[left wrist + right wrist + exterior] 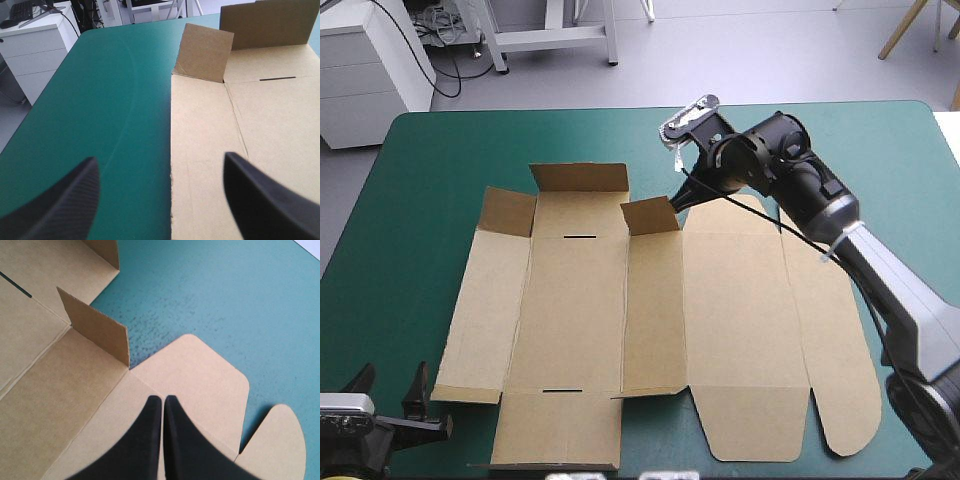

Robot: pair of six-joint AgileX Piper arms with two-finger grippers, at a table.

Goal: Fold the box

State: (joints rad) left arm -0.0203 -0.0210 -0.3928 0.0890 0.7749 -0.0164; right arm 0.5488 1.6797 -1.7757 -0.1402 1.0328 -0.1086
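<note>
- Over the far edge of the box (580,300), our right gripper (163,397) has its black fingers (145,440) pressed together into one point and holds nothing. The tips sit above the board, just beside a small upright flap (97,325) and a rounded tab (200,370).
- At the table's near left corner, our left gripper (160,157) stands wide and empty. It is aimed along the left side panel (200,165), whose outer edge runs between its fingers.
- Around both, the box lies spread nearly flat in the middle of the teal-green cover (440,160). The short flaps (580,177) at the far end stand partly up. The long panels and the lid side (the part with rounded ends, toward the right) lie flat.
- We judge this to be the start of the folding: no long wall is raised and nothing is tucked.
- Next, we think, a side wall must come up. That calls for getting a finger under a board edge that lies flush on the cover, so a low, shallow approach from outside. The other gripper should pin the base so the sheet does not slide.
</note>
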